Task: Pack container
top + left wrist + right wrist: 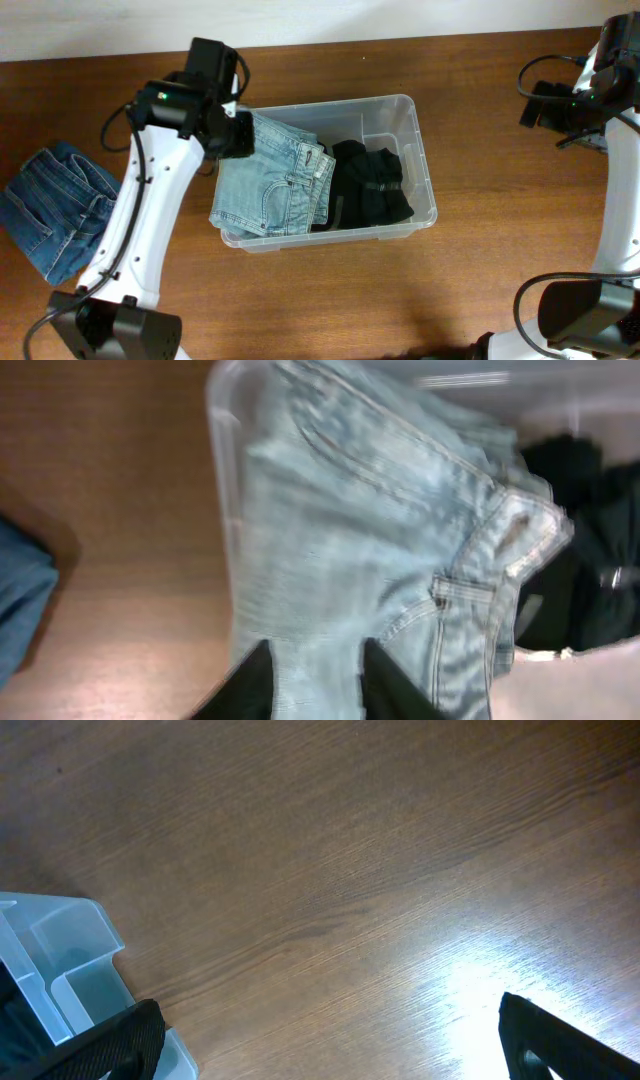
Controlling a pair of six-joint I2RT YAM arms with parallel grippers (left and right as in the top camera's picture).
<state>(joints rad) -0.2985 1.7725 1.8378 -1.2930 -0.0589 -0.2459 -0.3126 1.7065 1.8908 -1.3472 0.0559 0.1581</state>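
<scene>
Hanging L tool (pixel 233 138) over light jeans (pixel 268 185) in container (pixel 370 101); R tool (pixel 328 1010) spread wide.

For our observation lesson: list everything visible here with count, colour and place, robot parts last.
container: one, clear, mid-table
light jeans: one pair, pale blue, left part of the container
black clothing: one bundle, black, right part of the container
dark jeans: one pair, dark blue, on the table, far left
table: one, brown wood, under everything
left gripper: one, black, over the light jeans, grip unclear
right gripper: one, black, open, over the table right of the container
</scene>
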